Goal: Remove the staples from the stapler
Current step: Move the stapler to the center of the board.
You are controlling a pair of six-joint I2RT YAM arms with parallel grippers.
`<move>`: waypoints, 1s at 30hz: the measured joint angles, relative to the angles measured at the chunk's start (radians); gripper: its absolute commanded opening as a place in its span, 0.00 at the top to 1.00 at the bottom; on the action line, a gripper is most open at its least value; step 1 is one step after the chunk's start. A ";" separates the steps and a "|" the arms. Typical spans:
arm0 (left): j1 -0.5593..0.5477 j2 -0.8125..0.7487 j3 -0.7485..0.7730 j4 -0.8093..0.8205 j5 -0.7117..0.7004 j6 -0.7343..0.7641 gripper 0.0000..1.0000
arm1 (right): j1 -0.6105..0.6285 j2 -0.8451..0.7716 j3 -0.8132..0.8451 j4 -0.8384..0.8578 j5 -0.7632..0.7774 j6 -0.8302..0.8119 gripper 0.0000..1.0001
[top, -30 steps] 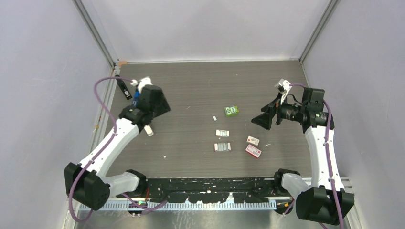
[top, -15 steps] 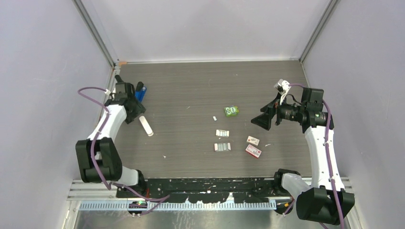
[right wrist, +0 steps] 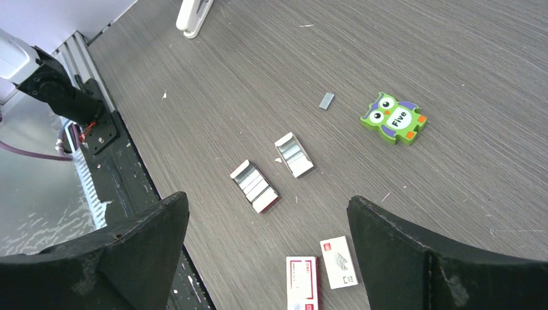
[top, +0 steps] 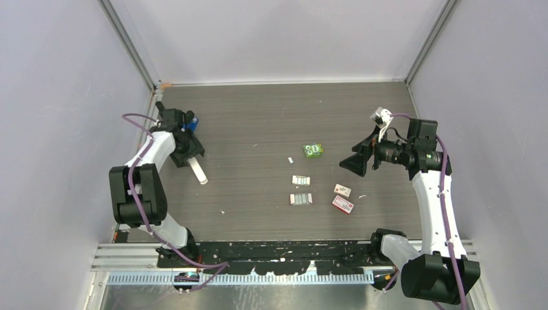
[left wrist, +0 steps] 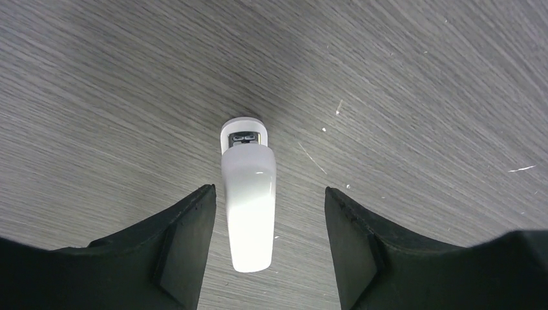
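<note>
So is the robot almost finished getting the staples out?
Partly, it seems. Done: some staples already lie loose mid-table. In hand: the open left pincer straddles the white stapler without gripping it, and the right pincer hangs open, holding nothing. Left: grab and empty that stapler, and maybe the blue stapler too. Whether either one has staples inside can't be seen.

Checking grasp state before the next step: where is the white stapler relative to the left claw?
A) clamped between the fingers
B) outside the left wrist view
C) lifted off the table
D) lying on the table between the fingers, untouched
D: the left wrist view shows the white stapler flat on the table, with a gap to each finger of the left claw.
</note>
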 measured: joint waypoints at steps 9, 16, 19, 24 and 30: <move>0.000 -0.042 0.000 0.010 0.055 0.093 0.28 | 0.008 0.000 0.000 -0.002 0.001 -0.001 0.03; 0.000 -0.239 -0.034 0.079 0.120 0.173 0.17 | 0.010 0.001 0.000 -0.003 0.001 -0.003 0.03; 0.000 -0.331 -0.069 0.133 0.165 0.188 0.03 | 0.010 0.001 0.000 -0.003 0.001 -0.004 0.03; 0.000 -0.399 -0.126 0.225 0.254 0.176 0.00 | 0.010 0.001 0.000 -0.003 0.001 -0.006 0.03; 0.000 -0.377 -0.130 0.248 0.317 0.136 0.00 | 0.010 0.001 0.000 -0.003 0.001 -0.007 0.04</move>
